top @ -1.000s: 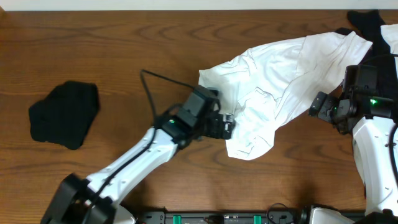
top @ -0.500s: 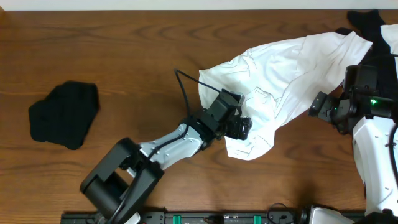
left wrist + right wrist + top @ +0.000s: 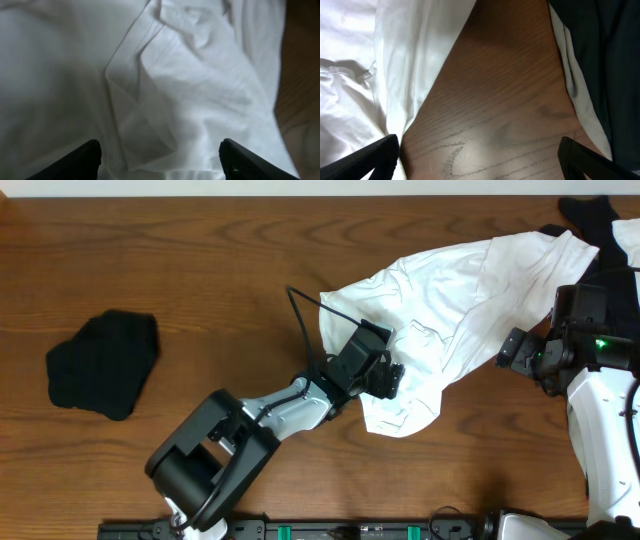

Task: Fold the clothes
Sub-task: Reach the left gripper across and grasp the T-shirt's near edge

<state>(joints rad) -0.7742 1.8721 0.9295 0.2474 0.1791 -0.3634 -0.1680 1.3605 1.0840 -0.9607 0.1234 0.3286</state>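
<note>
The clothes lie crumpled on the wooden table. A white T-shirt (image 3: 450, 300) stretches from the centre to the upper right. My left gripper (image 3: 386, 380) is down on its lower left part. In the left wrist view the left gripper (image 3: 160, 162) stands open, its fingertips (image 3: 87, 160) wide apart, and a creased fold of the white T-shirt (image 3: 150, 100) lies between them. My right gripper (image 3: 512, 350) hangs at the shirt's right edge. In the right wrist view the right gripper (image 3: 480, 155) is open over bare wood, with white fabric (image 3: 395, 60) to its left.
A black garment (image 3: 105, 363) lies bunched at the table's left. More dark clothes (image 3: 600, 220) are piled at the upper right corner, and a dark garment (image 3: 605, 50) with a pale edge lies right of the right gripper. The left arm's cable (image 3: 300, 320) loops over the wood.
My left arm has swung right, bringing its gripper further onto the white T-shirt, and its jaws have narrowed a little. The right arm has not moved.
</note>
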